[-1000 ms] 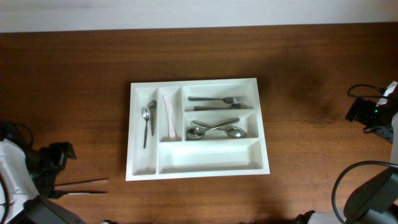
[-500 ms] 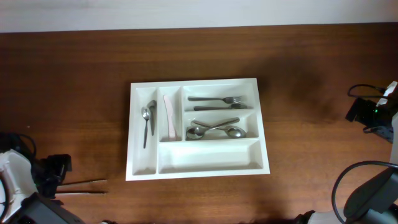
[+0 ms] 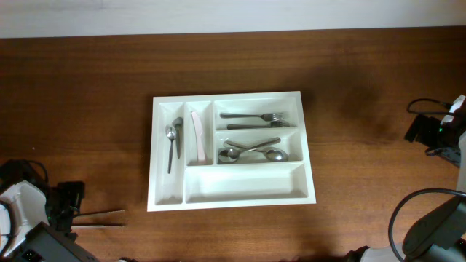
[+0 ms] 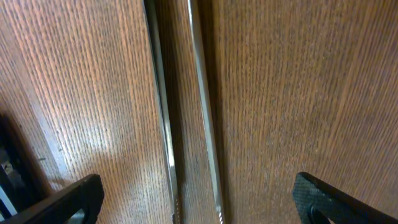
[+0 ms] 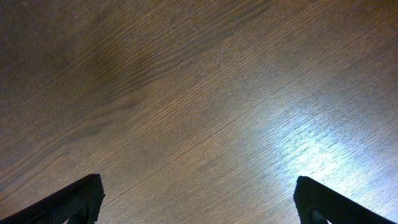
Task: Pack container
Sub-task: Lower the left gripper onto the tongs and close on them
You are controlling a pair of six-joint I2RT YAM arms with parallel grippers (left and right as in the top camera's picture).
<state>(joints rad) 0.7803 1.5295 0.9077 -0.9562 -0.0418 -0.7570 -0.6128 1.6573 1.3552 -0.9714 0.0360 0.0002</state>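
Both pairs of jaws stand wide open and hold nothing. Seen from the wrist, two thin metal sticks (image 4: 163, 124) lie flat on the counter (image 4: 298, 93) between the left jaws. They are close side by side and a little left of the middle of the gap. Their length runs straight ahead from the jaws rather than across them, so a closing pinch would meet them from both sides. From overhead, the left arm (image 3: 25, 211) sits at the near left corner, and the sticks reach out from it toward the right, lying left to right. The container (image 3: 229, 97) is well apart from them, to the right and farther off, mid-counter, its longer side also left to right. Its near wide compartment (image 3: 244, 183) shows nothing inside and runs the same way as the sticks, so I judge they could go in with little turning. Forks (image 3: 251, 116) and spoons (image 3: 251, 151) fill the two compartments beyond it. The right jaws look down on bare wood only, and the right arm (image 3: 429, 225) is at the right edge, so the left arm is plainly nearer the sticks.
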